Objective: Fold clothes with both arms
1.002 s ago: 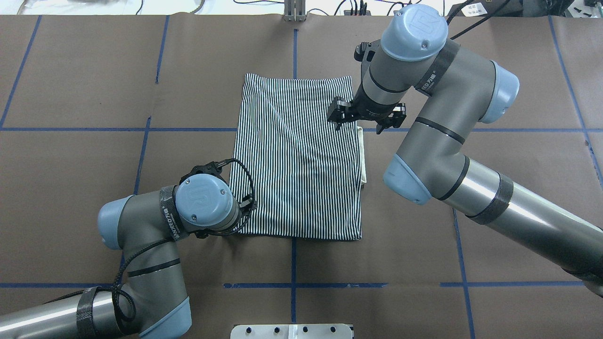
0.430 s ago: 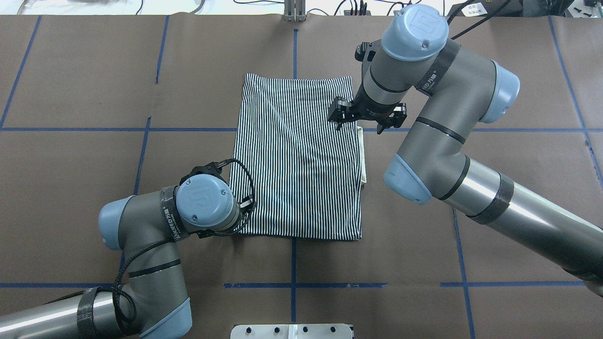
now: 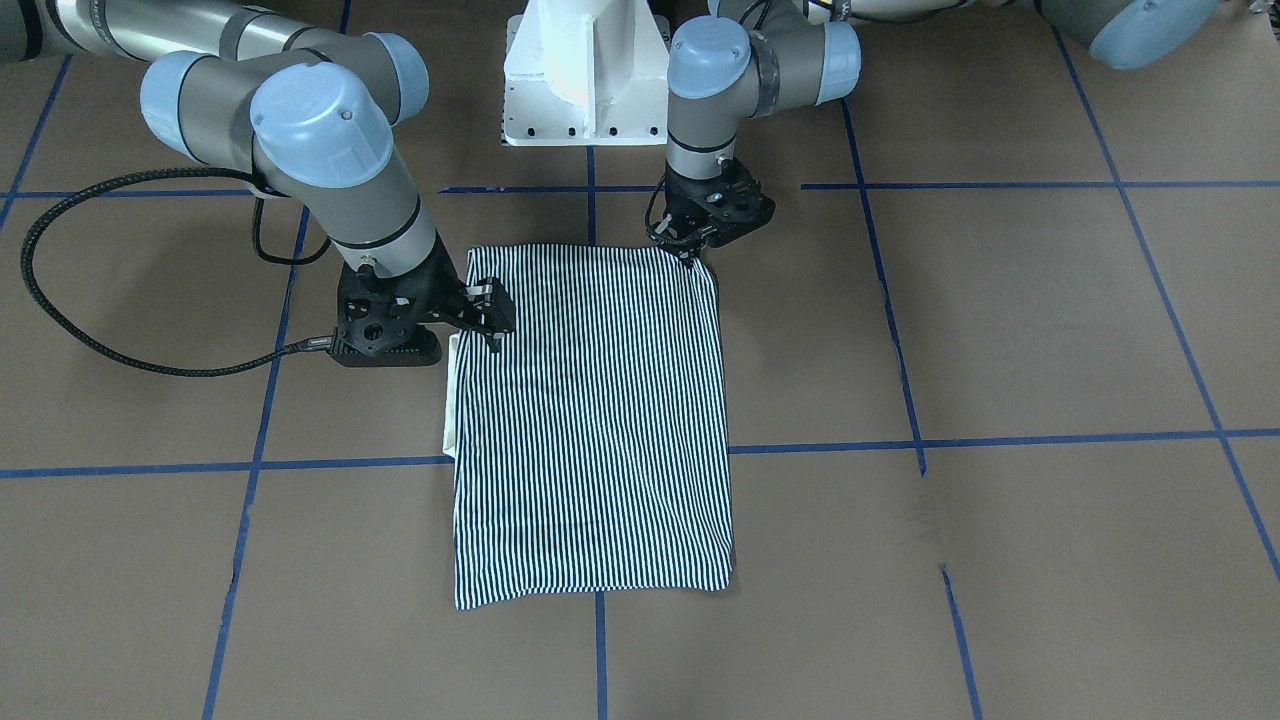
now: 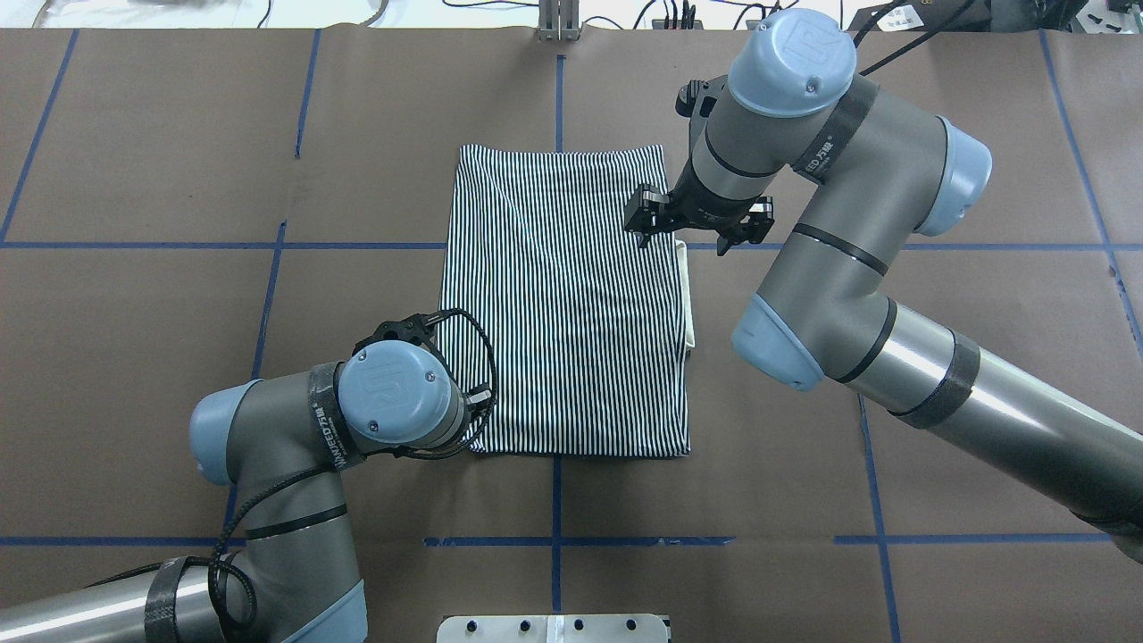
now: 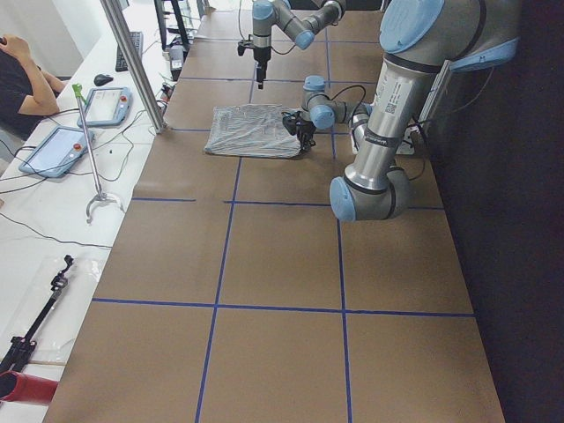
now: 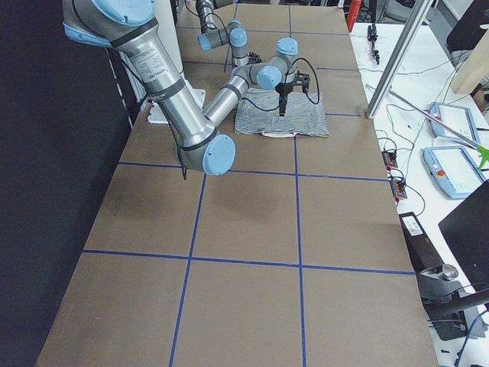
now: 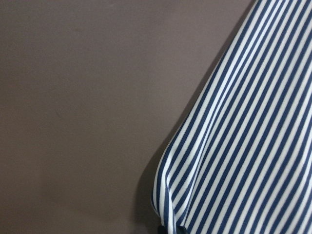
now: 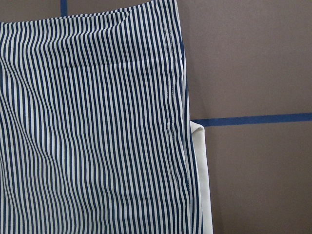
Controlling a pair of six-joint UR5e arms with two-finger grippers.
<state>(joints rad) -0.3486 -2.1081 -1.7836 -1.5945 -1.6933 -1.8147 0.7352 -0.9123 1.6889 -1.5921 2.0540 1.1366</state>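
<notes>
Brown paper crossed by blue tape lines (image 4: 268, 304) covers the table (image 4: 134, 357), and a striped polo shirt (image 4: 571, 304), folded to a tidy rectangle, lies flat at its middle. At the left of the overhead view the left gripper (image 3: 688, 252) sits low at the shirt's near left corner, the one closest to the robot's base. Its wrist camera shows the stripes drawn up into a small peak that ends between dark fingertips (image 7: 168, 228), so the jaws look closed on that corner, with the cloth beside it raised just off the paper. Across the shirt, a narrow strip of cream collar (image 4: 688, 304) peeks out along the right edge. Above that edge, toward the far end, hangs the right gripper (image 4: 696, 230), its fingers spread wide with nothing between them. Its wrist camera sees only flat stripes, hem stitching and collar below, with no fingertip touching. The step in hand looks like taking hold for the next fold, and only one side is gripped. To do it well, the right gripper should come straight down over the right edge, catch every layer including the collar strip, and pinch near a corner to match its partner. Both arms should then lift level and together, since a one-sided pull would skew the stack.
</notes>
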